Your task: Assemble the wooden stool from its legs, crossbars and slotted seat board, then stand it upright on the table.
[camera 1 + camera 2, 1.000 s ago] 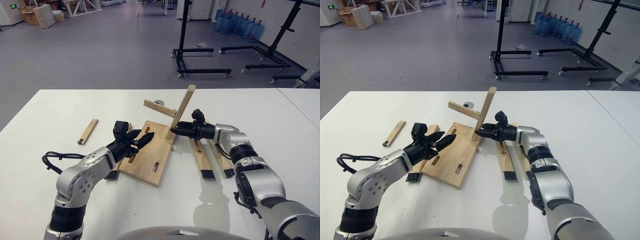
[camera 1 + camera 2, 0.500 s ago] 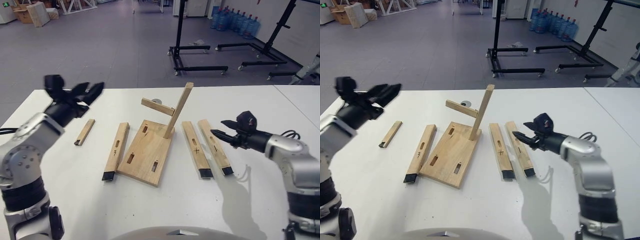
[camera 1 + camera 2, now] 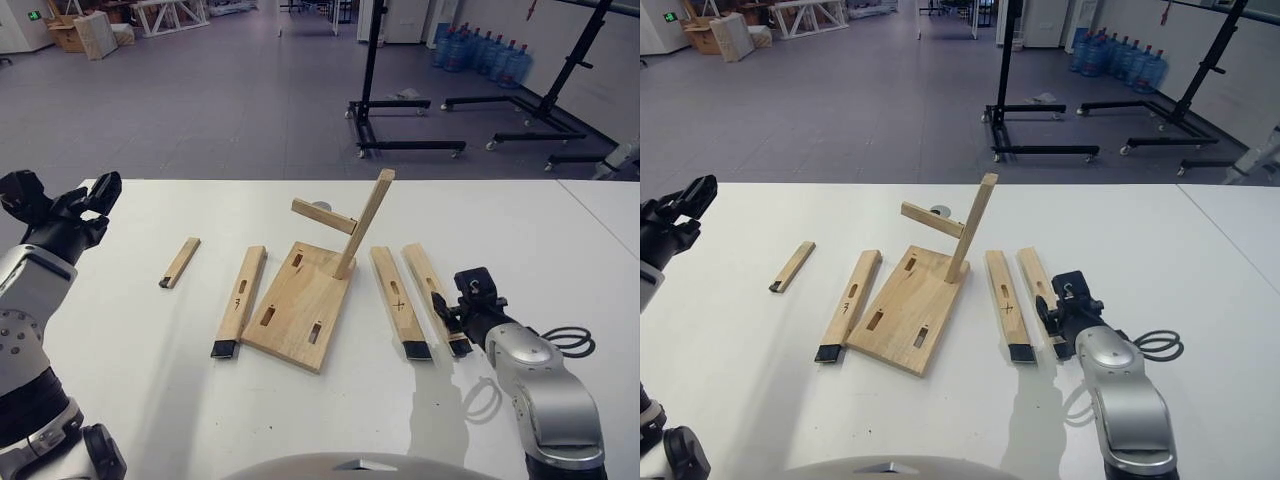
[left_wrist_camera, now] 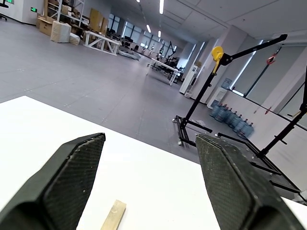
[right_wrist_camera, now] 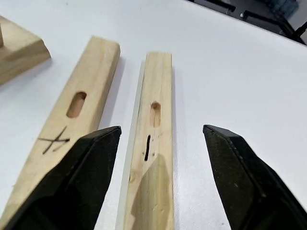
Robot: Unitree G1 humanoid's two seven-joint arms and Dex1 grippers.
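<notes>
- Left gripper (image 4: 151,141) hung spread wide, empty, above the left edge of the white table (image 3: 130,330).
- Right gripper (image 5: 160,129) gaped astride the rightmost pale wooden leg (image 3: 428,283), gripping nothing.

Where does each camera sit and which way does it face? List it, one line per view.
Left eye view: on the head, looking forward and down over the table; left gripper raised at left, right gripper low at right.
Right eye view: the head's other eye; shares the same scene, seat board central.
Left wrist view: left wrist, facing across the table toward black racks; its open fingers, a short wooden piece.
Right wrist view: right wrist, facing down at the rightmost leg between its open fingers.
</notes>
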